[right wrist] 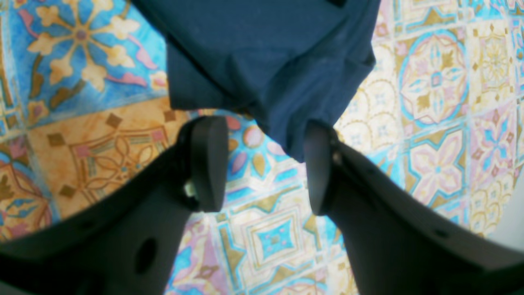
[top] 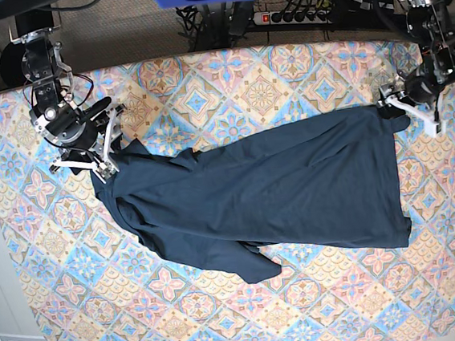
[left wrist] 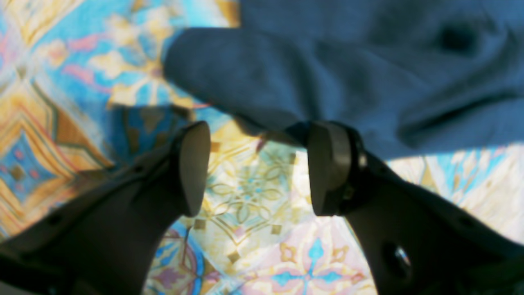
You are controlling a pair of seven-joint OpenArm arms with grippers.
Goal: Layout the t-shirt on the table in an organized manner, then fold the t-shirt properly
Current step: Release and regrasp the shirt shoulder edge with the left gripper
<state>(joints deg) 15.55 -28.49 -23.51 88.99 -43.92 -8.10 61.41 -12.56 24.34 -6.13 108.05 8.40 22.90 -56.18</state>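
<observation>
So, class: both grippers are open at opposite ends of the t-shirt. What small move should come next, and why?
Probably the left gripper should regrip the t-shirt edge in front of it and pull outward: the cloth lies skewed and wrinkled on the table, one sleeve bunched.

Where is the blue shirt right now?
In the base view, the t-shirt lies spread across the middle of the patterned table, stretching between the two arms.

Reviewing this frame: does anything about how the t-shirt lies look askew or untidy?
Yes. The t-shirt lies slanted across the table, not square to its edges. One sleeve is crumpled and folded over at the near hem, and the cloth is bunched beside the right gripper. Nothing looks damaged.
</observation>
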